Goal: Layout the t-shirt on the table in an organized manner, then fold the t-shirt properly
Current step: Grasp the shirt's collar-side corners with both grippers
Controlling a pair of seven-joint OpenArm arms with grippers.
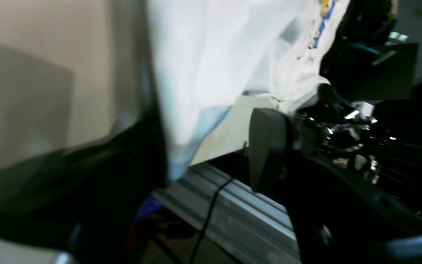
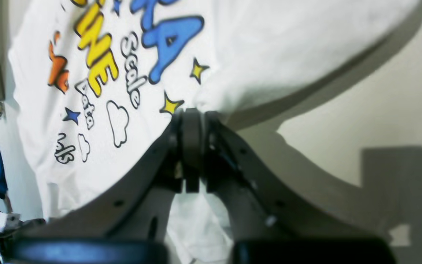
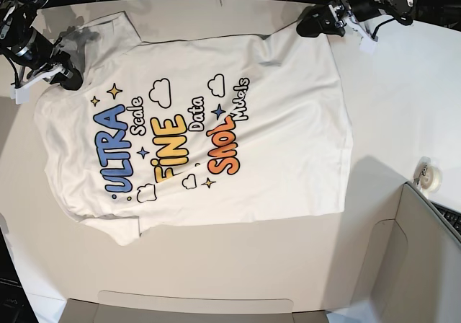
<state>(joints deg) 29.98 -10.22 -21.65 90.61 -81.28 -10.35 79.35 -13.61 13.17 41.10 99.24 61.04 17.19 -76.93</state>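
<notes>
While the t-shirt (image 3: 216,128) is lying print-up and mostly spread across the bench (image 3: 403,92), 2 arms are working at its far edge. The right gripper (image 2: 192,113) is pinching a fold of white cloth just beside the yellow stars, its jaws pressed together on the fabric, and in the base view it is sitting at the shirt's left corner (image 3: 61,74). The left gripper (image 3: 320,21) is standing at the opposite far corner; its wrist view is showing 1 dark finger (image 1: 266,146) clear of the cloth with a wide gap, so it is standing open and gripping nothing.

My reading is that the layout step is nearly done and the fold is not yet begun. The risk is lying in the uneven hold: with only 1 corner pinched, any pull by the right arm would be dragging the shirt sideways and bunching the creases already showing near the far hem. A shallow pinch could also be slipping free mid-pull. The left gripper, closing from here, might be catching only 1 layer or missing the edge altogether, and the cloth hanging beside it is blurring that view
</notes>
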